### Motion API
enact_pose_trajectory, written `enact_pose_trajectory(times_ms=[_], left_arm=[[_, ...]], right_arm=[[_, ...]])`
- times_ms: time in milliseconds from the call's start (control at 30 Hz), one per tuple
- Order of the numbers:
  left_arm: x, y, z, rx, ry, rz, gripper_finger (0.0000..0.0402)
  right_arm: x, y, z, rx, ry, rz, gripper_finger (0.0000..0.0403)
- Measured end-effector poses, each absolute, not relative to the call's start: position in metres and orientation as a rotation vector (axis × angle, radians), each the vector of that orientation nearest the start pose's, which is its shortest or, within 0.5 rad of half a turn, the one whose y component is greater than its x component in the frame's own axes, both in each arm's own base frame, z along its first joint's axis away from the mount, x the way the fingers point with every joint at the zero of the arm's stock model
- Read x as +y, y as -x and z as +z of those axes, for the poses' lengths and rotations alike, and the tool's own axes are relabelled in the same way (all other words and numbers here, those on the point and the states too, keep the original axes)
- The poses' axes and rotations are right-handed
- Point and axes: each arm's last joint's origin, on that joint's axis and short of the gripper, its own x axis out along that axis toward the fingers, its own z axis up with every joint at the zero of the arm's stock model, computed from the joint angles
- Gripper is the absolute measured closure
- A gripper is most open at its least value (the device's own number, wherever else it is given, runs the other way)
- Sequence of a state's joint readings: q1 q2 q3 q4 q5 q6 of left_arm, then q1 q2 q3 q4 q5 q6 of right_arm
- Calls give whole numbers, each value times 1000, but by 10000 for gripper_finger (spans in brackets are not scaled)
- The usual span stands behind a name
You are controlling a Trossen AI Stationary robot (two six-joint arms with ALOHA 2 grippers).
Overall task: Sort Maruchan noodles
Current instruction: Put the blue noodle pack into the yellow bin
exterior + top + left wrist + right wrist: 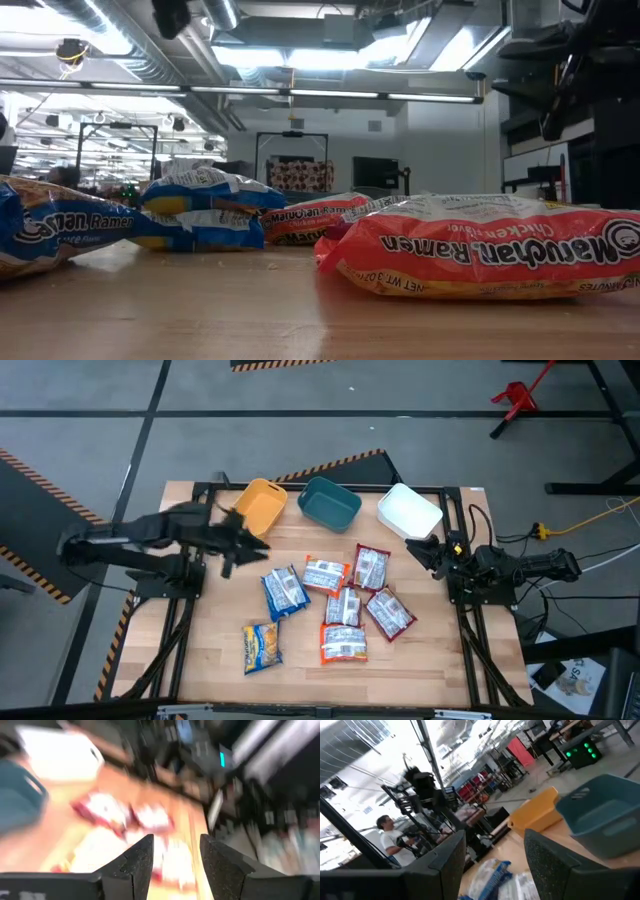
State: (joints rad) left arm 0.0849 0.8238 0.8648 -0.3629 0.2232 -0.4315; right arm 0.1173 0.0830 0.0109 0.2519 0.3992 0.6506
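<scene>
Seven Maruchan noodle packets lie flat on the wooden table: two blue-and-yellow (284, 590) (262, 647), two orange-and-white (324, 575) (343, 643) and three dark red-and-white (370, 567) (343, 607) (388, 612). In the low view an orange packet (480, 250) is nearest, with a blue one (205, 210) behind it. My left gripper (248, 546) hovers open left of the pile, below the yellow bin; its wrist view (175, 855) looks over the red packets (102, 810). My right gripper (422, 550) is open at the table's right side, near the white bin, its fingers (495, 857) touching nothing.
Three bins stand in a row along the table's far edge: yellow (262, 503), teal (329, 502) and white (409, 510). Bare wood lies at the near edge and around the left packets. In the right wrist view a person (387, 837) stands in the room beyond.
</scene>
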Motion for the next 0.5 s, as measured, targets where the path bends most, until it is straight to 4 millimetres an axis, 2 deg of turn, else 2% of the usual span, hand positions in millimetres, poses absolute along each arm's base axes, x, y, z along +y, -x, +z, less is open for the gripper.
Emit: enact_pose_trajectory(times_ms=[100,233,333,433,500], left_arm=[[7,-192,331,495,466,-154,246],[6,-210,318,604,466,-214,246],[9,-221,309,634,420,-138,246],[12,-231,300,659,459,-60,246],[13,-239,300,617,452,-39,246]], right_arm=[[0,-100,181,-223,-683,-226,212],[1,-100,177,-181,-670,-233,212],[1,-101,173,-146,-656,-246,212],[1,-101,170,-109,-641,-258,212],[1,-101,169,-97,-637,-262,212]])
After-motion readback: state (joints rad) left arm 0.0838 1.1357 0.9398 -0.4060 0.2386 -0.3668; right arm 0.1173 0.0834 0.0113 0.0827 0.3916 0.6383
